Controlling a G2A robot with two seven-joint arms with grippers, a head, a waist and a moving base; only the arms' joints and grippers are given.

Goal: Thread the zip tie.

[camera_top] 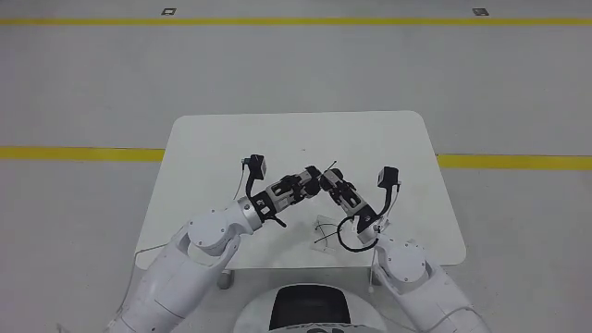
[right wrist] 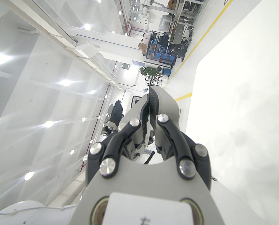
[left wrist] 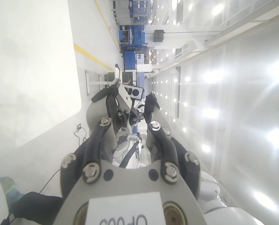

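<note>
Two arms hung tip to tip above the one table (camera_top: 277, 139). The right gripper (right wrist: 151, 95) pinched one zip tie (right wrist: 151, 84) — a thin black strip poking past its tips; the left gripper (left wrist: 127, 100) stood just beside, fingers apart.

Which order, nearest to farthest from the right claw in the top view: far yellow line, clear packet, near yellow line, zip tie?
1. zip tie, pinched in the right claw.
2. clear packet, on the table, its near side.
3. near yellow line, floor beside the table.
4. far yellow line, floor beyond the table.
</note>
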